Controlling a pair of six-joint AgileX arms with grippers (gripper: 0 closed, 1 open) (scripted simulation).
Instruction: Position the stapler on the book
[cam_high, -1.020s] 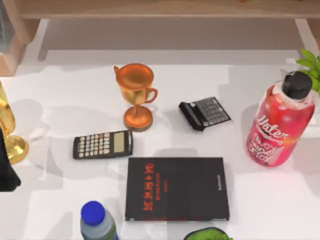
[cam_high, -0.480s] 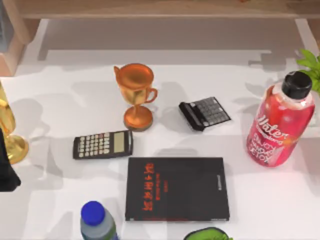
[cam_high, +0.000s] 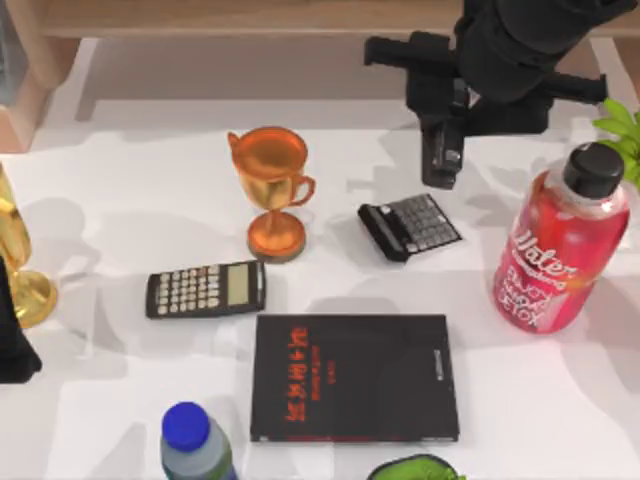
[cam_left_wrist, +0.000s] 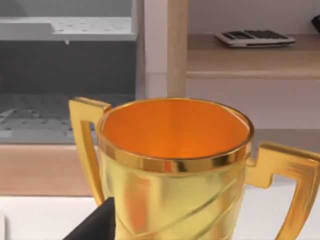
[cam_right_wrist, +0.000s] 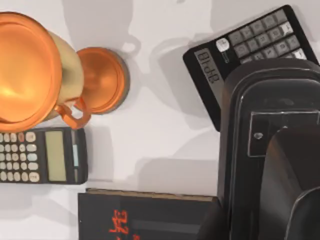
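The black book (cam_high: 355, 378) with red lettering lies flat at the table's front centre, and its far edge also appears in the right wrist view (cam_right_wrist: 145, 217). My right gripper (cam_high: 445, 105) hangs over the back of the table, right of centre. It is shut on a black stapler (cam_high: 441, 155), which points down towards the dark tilted calculator (cam_high: 410, 226). In the right wrist view the stapler (cam_right_wrist: 270, 150) looms large above that calculator (cam_right_wrist: 250, 55). The stapler is well behind the book and high above the table. My left arm (cam_high: 10, 340) stays at the left edge.
An orange trophy (cam_high: 272, 190) stands left of the stapler, with a second calculator (cam_high: 205, 289) in front of it. A red bottle (cam_high: 560, 245) is at the right and a blue-capped bottle (cam_high: 193, 440) at the front left. A gold trophy (cam_left_wrist: 172, 165) stands close before the left wrist camera.
My right arm has come into the top view from the upper right, carrying the stapler over the back of the table. Nothing on the table has moved.
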